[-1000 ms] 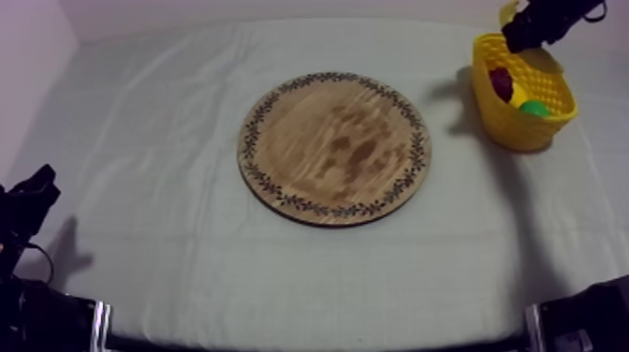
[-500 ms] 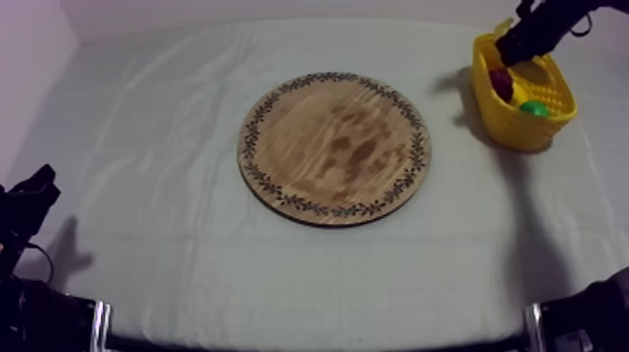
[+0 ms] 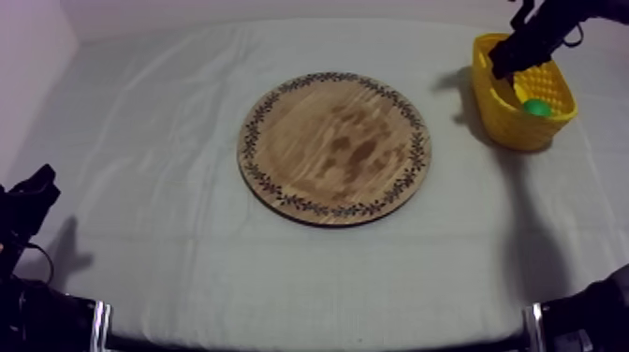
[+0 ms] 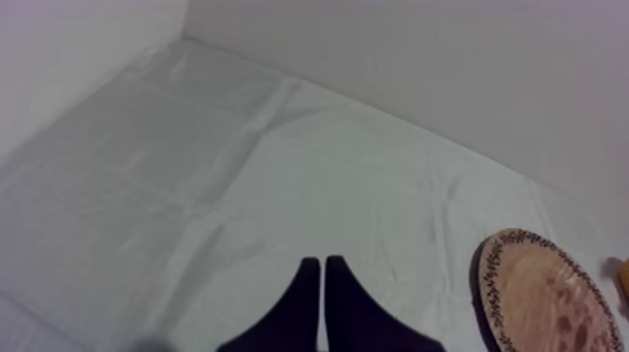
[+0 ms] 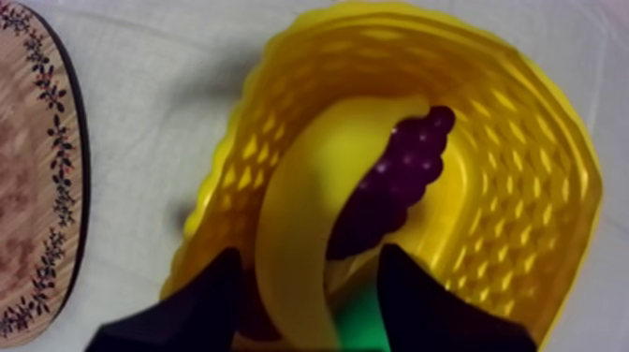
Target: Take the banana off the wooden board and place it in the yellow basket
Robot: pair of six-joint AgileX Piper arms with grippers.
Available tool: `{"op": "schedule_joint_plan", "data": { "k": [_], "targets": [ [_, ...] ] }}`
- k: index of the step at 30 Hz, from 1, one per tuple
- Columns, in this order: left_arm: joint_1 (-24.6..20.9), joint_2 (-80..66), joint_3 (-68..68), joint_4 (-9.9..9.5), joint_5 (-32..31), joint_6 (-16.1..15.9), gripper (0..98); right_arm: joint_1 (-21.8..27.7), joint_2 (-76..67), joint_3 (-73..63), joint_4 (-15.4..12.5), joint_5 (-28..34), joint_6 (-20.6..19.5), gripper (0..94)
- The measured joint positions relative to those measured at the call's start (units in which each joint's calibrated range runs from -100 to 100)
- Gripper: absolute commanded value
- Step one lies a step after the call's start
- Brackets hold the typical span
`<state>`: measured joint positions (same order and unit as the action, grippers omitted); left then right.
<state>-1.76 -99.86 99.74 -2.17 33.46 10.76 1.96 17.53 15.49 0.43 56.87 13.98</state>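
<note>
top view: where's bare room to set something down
The wooden board lies bare, as does the cloth from it to the left gripper. Crowded: the yellow basket, with banana and grapes inside, right gripper over it.

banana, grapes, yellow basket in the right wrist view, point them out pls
banana [image 5: 295, 206]: right wrist view, middle of its curved body
grapes [image 5: 398, 173]: right wrist view, middle of the purple bunch
yellow basket [image 5: 538, 122]: right wrist view, its latticed inner wall

Banana [image 5: 290, 215], yellow and curved, lying inside the yellow basket [image 5: 524, 122], basket sitting upright at the far right of the counter [image 3: 140, 187], round wooden board [image 3: 334, 148] with patterned rim lying flat mid-counter, well apart from the basket
</note>
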Motion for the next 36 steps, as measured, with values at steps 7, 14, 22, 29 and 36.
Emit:
{"op": "schedule_joint_plan", "data": {
  "k": [7, 14, 22, 29, 36],
  "targets": [
    [0.0, 0.0, 0.0, 0.00, 0.0, 0.0, 0.1, -0.3, -4.6, 3.3, -0.4, -1.2, -0.9, 14.3],
    [0.0, 0.0, 0.0, 0.00, 0.0, 0.0, 0.1, -1.9, -13.9, 14.0, 2.9, -8.6, -4.5, 1.9],
    [0.0, 0.0, 0.0, 0.00, 0.0, 0.0, 0.1, -0.7, -29.4, 32.5, 0.2, -16.7, -4.2, 0.9],
    [0.0, 0.0, 0.0, 0.00, 0.0, 0.0, 0.1, 0.6, -43.7, 47.3, -2.1, -22.4, -1.8, 0.8],
    [0.0, 0.0, 0.0, 0.00, 0.0, 0.0, 0.1, 0.1, -60.6, 59.8, -3.1, -22.0, -1.2, 0.8]
  ]
}}
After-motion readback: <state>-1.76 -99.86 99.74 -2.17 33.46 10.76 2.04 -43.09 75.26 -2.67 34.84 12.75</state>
